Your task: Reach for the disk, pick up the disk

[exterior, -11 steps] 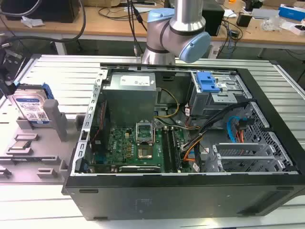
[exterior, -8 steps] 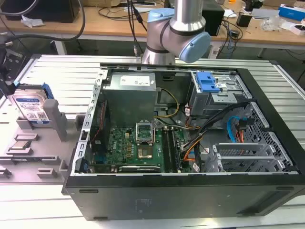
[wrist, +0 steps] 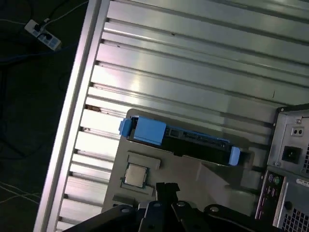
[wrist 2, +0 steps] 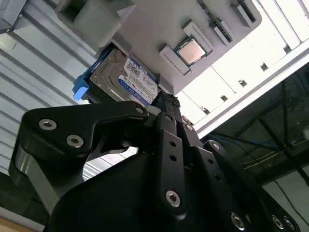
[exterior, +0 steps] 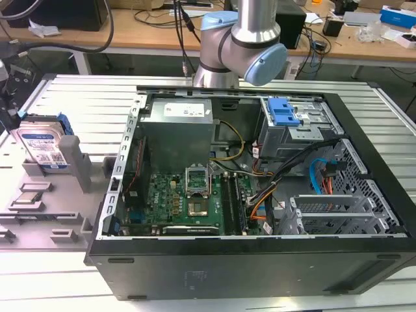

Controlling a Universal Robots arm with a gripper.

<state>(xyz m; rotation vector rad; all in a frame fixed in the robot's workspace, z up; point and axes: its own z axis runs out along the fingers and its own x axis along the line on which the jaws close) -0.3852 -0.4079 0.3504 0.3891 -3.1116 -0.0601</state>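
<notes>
The disk (exterior: 41, 147) is a silver hard drive with a white-and-blue label and a blue bracket. It stands on edge in a slot of the grey holder (exterior: 77, 162) at the exterior view's left. In the first wrist view the disk (wrist: 186, 141) appears edge-on from above, with blue bracket ends showing. My gripper (wrist: 167, 187) hangs close beside its top edge, apart from it, with black fingers close together and nothing between them. In the second wrist view the gripper (wrist 2: 167, 100) overlaps the labelled face of the disk (wrist 2: 129, 77).
A square processor chip (wrist: 136, 175) lies in a recess of the grey holder beside the disk. An open computer case (exterior: 260, 195) fills the middle and right of the slatted aluminium table (exterior: 84, 97). The arm's elbow (exterior: 240, 49) rises behind the case.
</notes>
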